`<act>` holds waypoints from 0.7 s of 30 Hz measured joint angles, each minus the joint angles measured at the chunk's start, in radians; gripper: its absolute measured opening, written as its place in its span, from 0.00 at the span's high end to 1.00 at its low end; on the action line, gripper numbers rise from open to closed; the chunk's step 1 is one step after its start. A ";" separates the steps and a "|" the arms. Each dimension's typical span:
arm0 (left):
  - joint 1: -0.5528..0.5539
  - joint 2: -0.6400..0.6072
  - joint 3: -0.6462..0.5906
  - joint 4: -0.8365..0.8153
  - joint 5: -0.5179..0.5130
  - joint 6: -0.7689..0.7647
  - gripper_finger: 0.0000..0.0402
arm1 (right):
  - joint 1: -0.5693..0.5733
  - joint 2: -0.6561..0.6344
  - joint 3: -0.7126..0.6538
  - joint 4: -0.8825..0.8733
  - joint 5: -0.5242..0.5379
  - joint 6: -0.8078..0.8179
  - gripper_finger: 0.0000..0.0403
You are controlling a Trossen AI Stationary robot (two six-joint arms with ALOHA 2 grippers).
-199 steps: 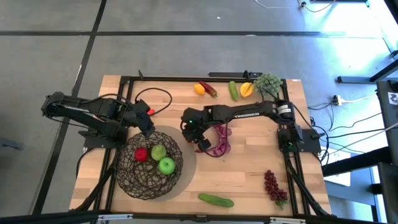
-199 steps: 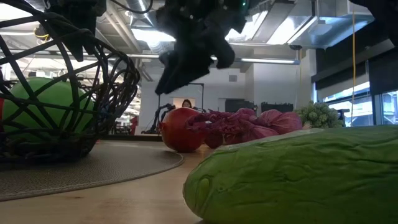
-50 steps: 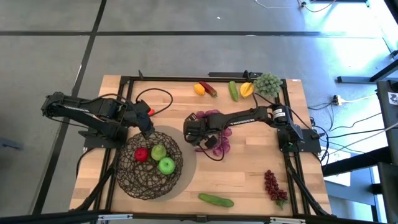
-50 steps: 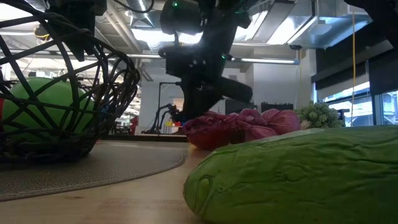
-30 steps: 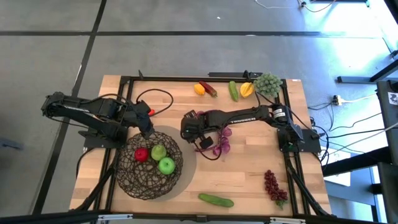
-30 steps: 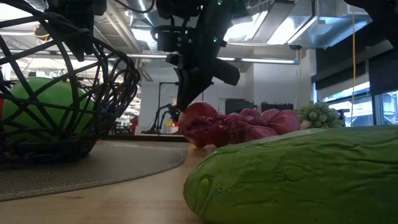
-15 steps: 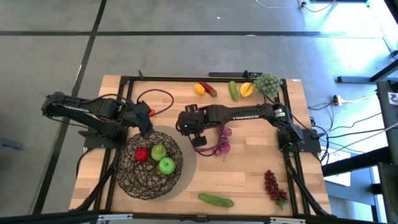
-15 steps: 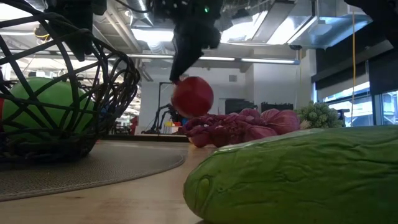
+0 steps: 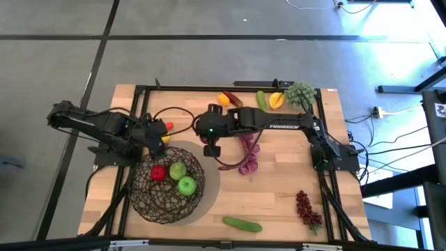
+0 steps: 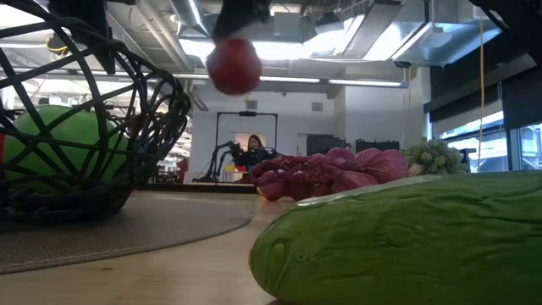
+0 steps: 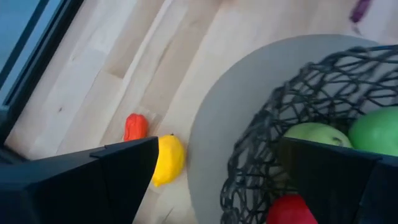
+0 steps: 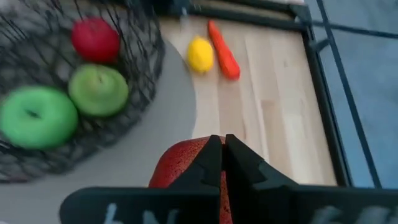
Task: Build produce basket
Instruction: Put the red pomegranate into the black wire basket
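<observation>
Lifted clear of the worktop (image 9: 279, 181) since a moment ago: red apple (image 10: 234, 65) pinched in right gripper (image 9: 212, 149) fingers, now nearer the back of the table. Drop-in probably next. Left gripper (image 9: 155, 144) beside basket rim, fingers spread wide, empty.

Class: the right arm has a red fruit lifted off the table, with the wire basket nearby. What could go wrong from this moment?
1. The right gripper pinches the round red fruit at its top only; hanging well above the table, it might slip and roll off.
2. The left gripper sits at the basket rim, so the arms could collide on approach.
3. A drop from height could bounce off the green apples inside.
</observation>
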State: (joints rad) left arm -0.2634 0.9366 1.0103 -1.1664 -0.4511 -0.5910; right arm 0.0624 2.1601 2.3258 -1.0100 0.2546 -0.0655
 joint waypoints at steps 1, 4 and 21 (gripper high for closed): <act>-0.011 -0.015 0.000 0.000 0.000 -0.001 0.19 | 0.007 0.000 0.016 0.002 -0.001 0.008 1.00; -0.047 -0.072 0.000 0.007 0.000 -0.012 0.19 | 0.030 -0.002 0.033 0.044 -0.015 0.013 1.00; -0.100 -0.325 0.000 0.035 0.088 0.026 0.19 | 0.143 0.047 0.015 0.589 -0.121 0.111 1.00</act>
State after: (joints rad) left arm -0.3637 0.6117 1.0103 -1.1310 -0.3628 -0.5646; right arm 0.2051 2.2069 2.3404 -0.4205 0.1338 0.0454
